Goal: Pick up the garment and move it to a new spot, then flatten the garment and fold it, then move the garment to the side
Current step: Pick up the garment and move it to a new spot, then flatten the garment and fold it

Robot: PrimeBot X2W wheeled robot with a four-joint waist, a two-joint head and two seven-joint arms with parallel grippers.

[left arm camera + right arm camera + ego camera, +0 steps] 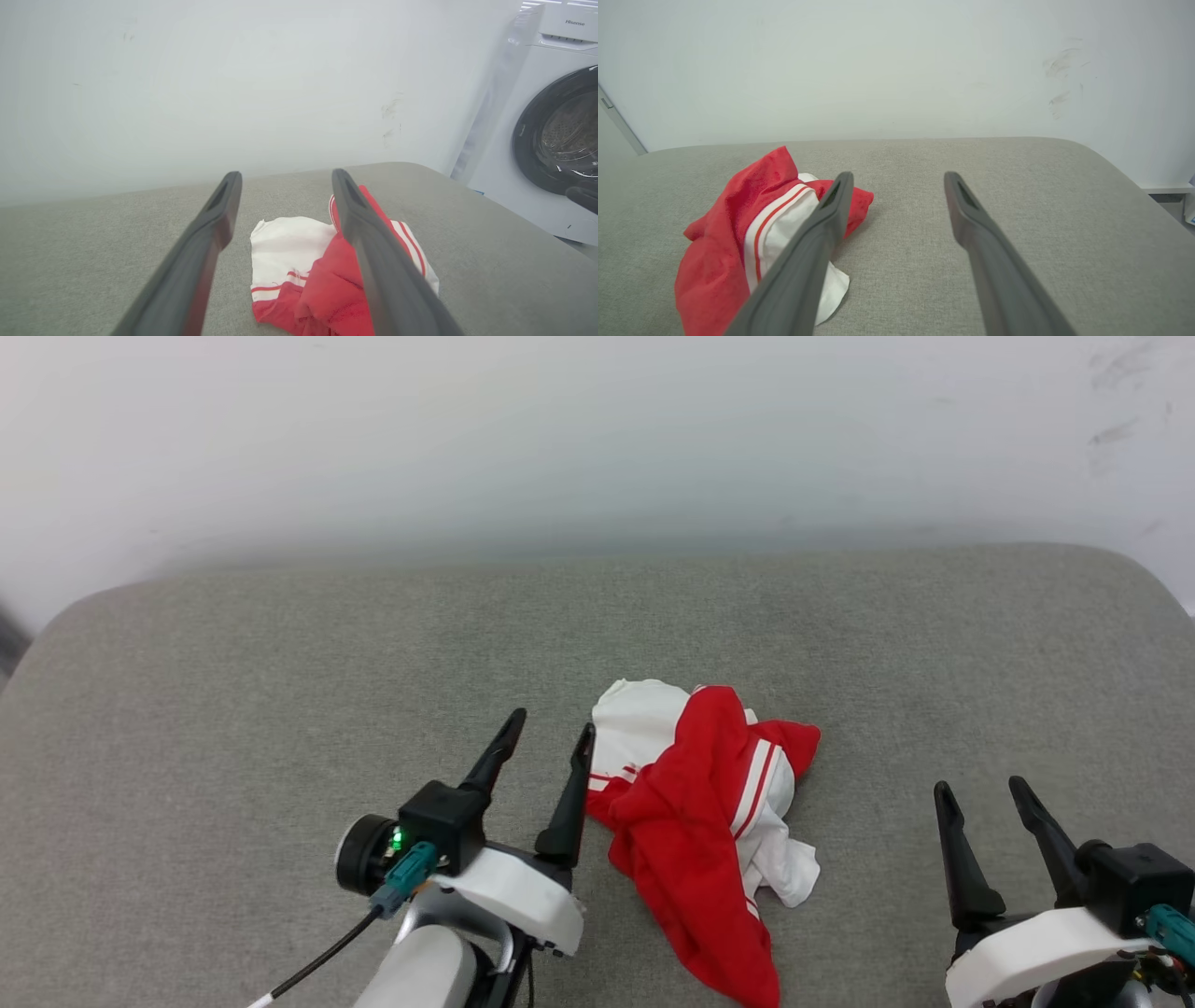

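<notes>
Just left of the garment [709, 821], the left gripper [553, 721] is hovering, fingers apart and empty, both fingers well above the pad. Right gripper [978, 786], also spread, is sitting farther off to the garment's right. Garment is lying crumpled on the grey pad [280, 663], long axis running near-far.

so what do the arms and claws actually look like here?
The left claw has two long, dark, tapering fingers on a black block with a green light, a white shell and pale forearm; a teal plug trails a black cable. The right claw matches, teal plug included.
</notes>
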